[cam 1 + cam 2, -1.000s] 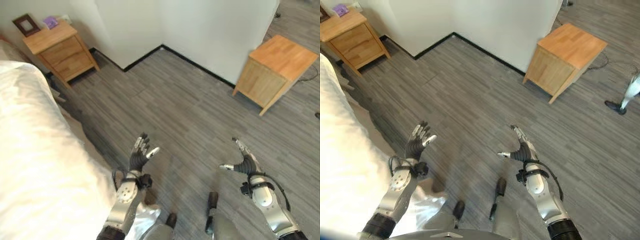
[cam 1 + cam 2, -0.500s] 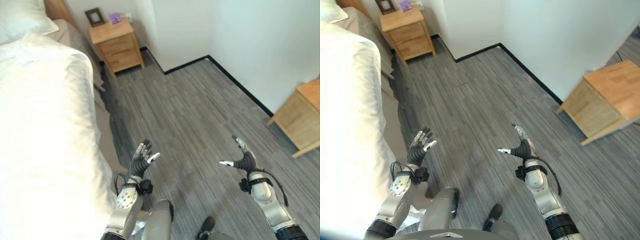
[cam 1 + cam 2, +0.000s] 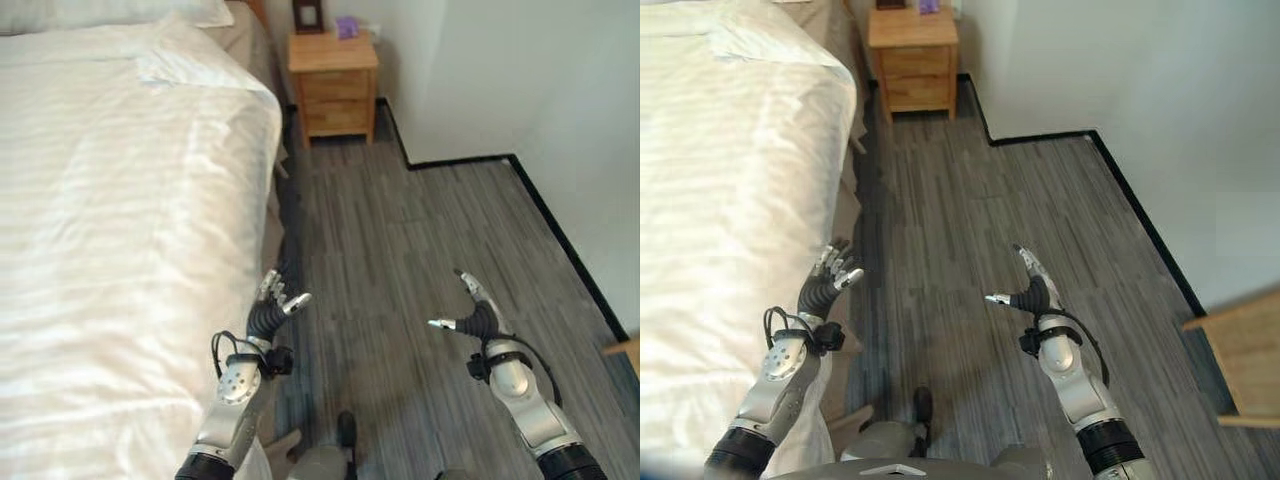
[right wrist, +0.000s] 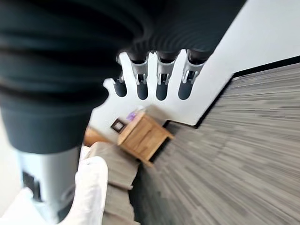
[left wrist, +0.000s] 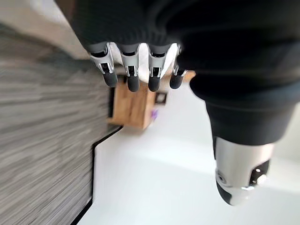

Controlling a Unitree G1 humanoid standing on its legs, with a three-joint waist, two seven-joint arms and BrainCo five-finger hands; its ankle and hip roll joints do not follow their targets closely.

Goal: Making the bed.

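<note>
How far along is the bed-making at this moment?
Done: the white duvet lies fairly smooth across the bed. In hand: nothing; the left hand and right hand hover open over the floor. Left: any straightening by hand hasn't started.

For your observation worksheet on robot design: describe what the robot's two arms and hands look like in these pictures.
Both arms are silver-grey, smooth and rounded, with a dark ribbed band low on each forearm. The left hand and right hand have silver fingers with dark tips and a thumb set apart. A dark ribbed cover wraps each hand's back and wrist, and a round silver wrist joint sits below it.
</note>
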